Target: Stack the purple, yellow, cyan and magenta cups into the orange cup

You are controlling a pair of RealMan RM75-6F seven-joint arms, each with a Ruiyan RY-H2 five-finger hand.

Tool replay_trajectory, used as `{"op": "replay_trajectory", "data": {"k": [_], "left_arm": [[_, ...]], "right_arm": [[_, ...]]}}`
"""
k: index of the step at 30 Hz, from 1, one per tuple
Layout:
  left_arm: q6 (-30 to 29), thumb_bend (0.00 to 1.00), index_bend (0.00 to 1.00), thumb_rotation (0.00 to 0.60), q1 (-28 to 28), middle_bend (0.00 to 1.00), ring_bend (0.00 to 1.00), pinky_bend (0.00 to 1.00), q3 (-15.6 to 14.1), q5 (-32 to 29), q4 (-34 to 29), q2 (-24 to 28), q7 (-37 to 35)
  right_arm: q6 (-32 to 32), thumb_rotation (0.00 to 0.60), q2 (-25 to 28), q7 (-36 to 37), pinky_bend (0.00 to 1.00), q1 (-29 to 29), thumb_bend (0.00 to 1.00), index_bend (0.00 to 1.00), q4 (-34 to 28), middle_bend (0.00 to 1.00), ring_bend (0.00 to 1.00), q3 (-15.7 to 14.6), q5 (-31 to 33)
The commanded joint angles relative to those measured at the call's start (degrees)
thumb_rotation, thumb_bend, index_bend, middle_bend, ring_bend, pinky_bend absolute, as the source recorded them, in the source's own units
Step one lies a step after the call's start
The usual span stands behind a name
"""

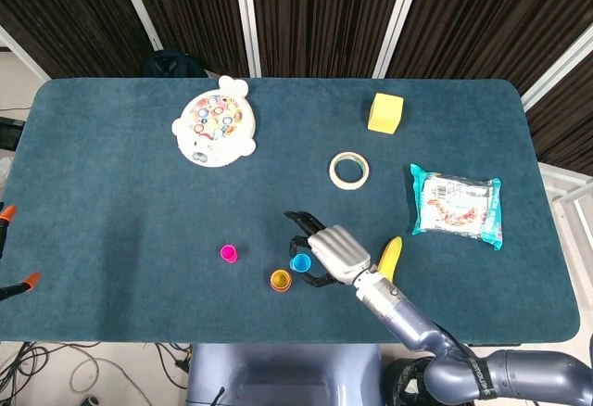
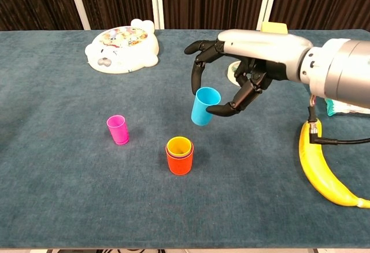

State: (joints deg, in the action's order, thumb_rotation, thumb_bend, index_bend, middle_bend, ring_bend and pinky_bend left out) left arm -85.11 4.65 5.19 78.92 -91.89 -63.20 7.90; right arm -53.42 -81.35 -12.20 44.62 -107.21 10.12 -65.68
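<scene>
Though aloft, cyan cup in right hand.

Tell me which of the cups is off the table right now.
The cyan cup, held tilted in the right hand. The magenta cup and the orange cup with its nested stack stand on the table.

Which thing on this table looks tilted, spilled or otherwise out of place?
Only the cyan cup, held in the right hand, is tilted, above the table. The magenta cup and orange cup stand upright. Nothing looks spilled or damaged.
</scene>
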Motion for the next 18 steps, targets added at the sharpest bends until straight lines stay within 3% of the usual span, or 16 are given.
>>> {"op": "replay_trajectory", "data": {"k": [1, 18], "left_arm": [[0.09, 0.0, 0.0, 0.6, 0.02, 0.0, 0.0, 0.05, -0.02, -0.03, 0.0, 0.0, 0.0], [0.24, 0.0, 0.0, 0.6, 0.08, 0.0, 0.0, 0.05, -0.12, 0.08, 0.12, -0.05, 0.05]], "right_arm": [[-0.07, 0.6, -0.36, -0.13, 0.84, 0.03, 0.41, 0.52, -0.15, 0.0, 0.05, -0.29, -0.3], [0.14, 0.6, -2.77, -1.14, 0.91, 0.14, 0.41, 0.52, 0.57, 0.0, 0.05, -1.78, 0.19]]}}
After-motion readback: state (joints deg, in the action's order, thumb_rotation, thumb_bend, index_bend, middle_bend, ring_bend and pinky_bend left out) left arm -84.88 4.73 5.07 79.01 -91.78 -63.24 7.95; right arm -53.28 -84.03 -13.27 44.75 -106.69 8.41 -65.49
